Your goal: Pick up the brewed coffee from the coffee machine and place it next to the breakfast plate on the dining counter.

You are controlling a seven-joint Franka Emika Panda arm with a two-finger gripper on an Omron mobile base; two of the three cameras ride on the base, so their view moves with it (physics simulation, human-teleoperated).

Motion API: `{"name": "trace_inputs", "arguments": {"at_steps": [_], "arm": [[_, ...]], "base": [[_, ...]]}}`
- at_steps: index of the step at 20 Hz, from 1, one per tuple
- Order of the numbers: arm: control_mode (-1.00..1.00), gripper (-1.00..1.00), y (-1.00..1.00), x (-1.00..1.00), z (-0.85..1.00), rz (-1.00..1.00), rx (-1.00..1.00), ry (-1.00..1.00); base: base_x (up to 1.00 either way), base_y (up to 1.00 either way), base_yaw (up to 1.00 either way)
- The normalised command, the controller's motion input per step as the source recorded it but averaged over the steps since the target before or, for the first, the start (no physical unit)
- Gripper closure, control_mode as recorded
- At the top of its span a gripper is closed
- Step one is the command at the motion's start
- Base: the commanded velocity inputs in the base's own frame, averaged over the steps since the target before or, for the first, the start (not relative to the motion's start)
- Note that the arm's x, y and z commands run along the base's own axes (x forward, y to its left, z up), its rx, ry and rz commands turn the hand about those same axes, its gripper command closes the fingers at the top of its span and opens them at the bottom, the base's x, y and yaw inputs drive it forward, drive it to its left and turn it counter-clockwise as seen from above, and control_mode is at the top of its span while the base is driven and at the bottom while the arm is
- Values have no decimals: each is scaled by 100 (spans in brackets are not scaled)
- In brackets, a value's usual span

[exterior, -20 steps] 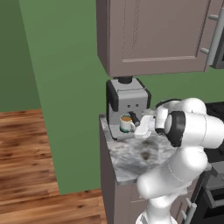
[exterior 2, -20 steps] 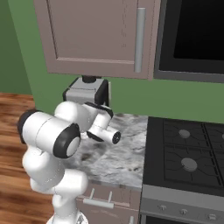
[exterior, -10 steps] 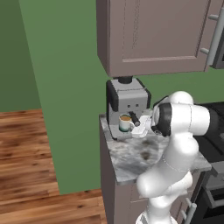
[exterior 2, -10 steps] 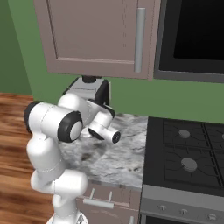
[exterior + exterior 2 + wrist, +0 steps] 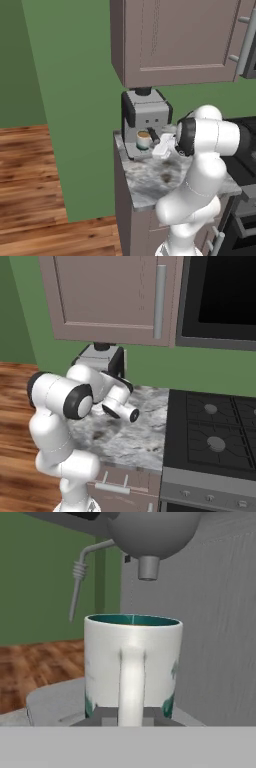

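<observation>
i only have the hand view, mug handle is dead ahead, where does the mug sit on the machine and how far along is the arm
Observer: The mug stands on the drip tray of the coffee machine, under its spout, coffee inside.
Operator: where's the pincer
Observer: The pincer hangs just right of the mug in the left base view, already around its handle.
Operator: what's around the machine
Observer: It sits at the back of a small marbled counter, right under a wall cabinet.
Operator: anything to the right
Observer: A black stove adjoins the counter.
</observation>
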Motion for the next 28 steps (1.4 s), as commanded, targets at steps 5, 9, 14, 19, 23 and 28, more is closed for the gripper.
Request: {"name": "trace_inputs", "arguments": {"at_steps": [5,9,14,19,23,28], "arm": [[-100,100,0,-51,6,0,0,0],[-100,100,-17,-47,16,0,0,0],[-100,100,-48,-36,16,-6,0,0],[-100,100,-47,-32,34,-6,-2,0],[-100,100,-22,-53,66,0,-3,0],[-100,100,-2,-78,85,2,-2,1]], "base": [[0,0,0],[0,0,0],[0,0,0],[0,0,0],[0,0,0],[0,0,0]]}}
